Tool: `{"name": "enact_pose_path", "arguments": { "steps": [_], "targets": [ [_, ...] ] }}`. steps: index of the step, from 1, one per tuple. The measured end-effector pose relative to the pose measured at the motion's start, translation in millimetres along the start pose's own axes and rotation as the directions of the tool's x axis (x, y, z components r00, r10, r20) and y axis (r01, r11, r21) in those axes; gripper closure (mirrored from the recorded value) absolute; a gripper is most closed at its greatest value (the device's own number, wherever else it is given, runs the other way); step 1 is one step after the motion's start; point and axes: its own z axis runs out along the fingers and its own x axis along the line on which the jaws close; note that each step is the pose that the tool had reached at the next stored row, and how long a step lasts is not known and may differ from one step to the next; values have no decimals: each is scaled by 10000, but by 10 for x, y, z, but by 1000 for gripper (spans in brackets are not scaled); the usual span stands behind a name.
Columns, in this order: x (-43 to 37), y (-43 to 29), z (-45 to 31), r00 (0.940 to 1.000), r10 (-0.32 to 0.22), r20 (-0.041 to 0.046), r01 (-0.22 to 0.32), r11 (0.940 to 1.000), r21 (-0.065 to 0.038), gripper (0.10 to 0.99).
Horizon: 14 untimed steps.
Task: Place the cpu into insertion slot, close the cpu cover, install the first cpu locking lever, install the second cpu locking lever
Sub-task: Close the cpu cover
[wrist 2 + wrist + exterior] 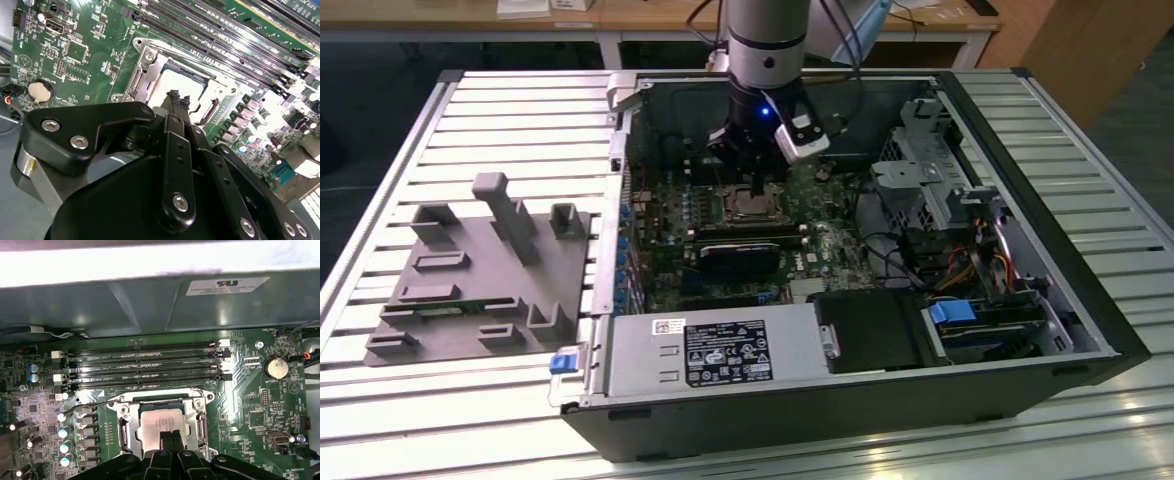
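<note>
Both fingers (165, 441) together over cpu (159, 419)

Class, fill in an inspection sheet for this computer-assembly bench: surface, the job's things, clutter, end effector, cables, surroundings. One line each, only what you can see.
Surface: slatted metal table carrying an open computer case.
Job's things: chip lies in the socket; cover lies flat around it, chip showing through its window.
Clutter: grey moulded holder on the table, at the exterior view's left of the case.
End effector: end effector shut, holding nothing, tips over the chip's edge; contact cannot be told.
Cables: coloured wires inside the case, at the exterior view's right.
Surroundings: wooden desks behind the table.
</note>
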Motion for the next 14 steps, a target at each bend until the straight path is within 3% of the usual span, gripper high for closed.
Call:
{"name": "enact_pose_path", "arguments": {
  "steps": [14],
  "targets": [
    [45, -4, -18, 10000, 1, 34, -1, 10000, -8, 984]
  ]
}}
